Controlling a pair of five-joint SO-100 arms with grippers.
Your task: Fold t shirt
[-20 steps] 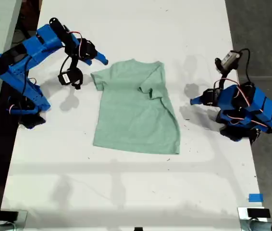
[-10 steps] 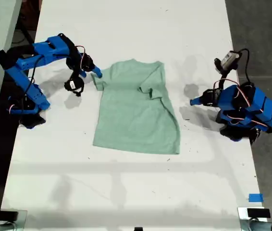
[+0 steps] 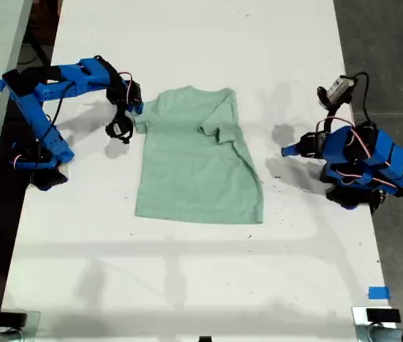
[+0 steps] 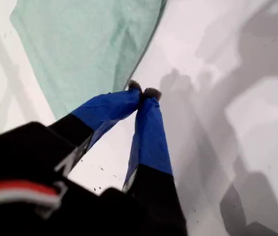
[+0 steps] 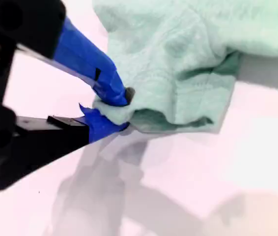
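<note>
Shirt: the t shirt (image 3: 198,160) lies mostly flat on the white worktop (image 3: 187,285), roughly in the middle between the two blue arms. The sleeve on the exterior view's right is already flipped inward; the one on the exterior view's left sticks out toward an arm.

Second tool: my second gripper (image 5: 122,109) is clamped on the hem of that outstretched sleeve, with a thin bunch of mint cloth pinched at the tips. In the exterior view that's the arm on the left (image 3: 136,108).

First tool: my first gripper (image 4: 143,92) is pressed closed on nothing, tips together, hovering just off the shirt's edge over bare worktop. In the exterior view it's the arm on the right (image 3: 287,150), parked apart from the cloth.

Grip risk: honestly the pinch looks shallow, only the sleeve edge. If the arm swings the sleeve across fast, I'd guess the fabric slides out and flops back.

Drag risk: nothing is pinning the body down. A low, sideways pull could tow the whole shirt across the worktop instead of folding it, and mess up the fold already made on the other side.

Layer risk: can't tell if the tool caught one layer or both, so the sleeve might open up or twist mid-lift.

Crease risk: the cloth is bunched at the tips, so a lumpy fold seems likely.
</note>
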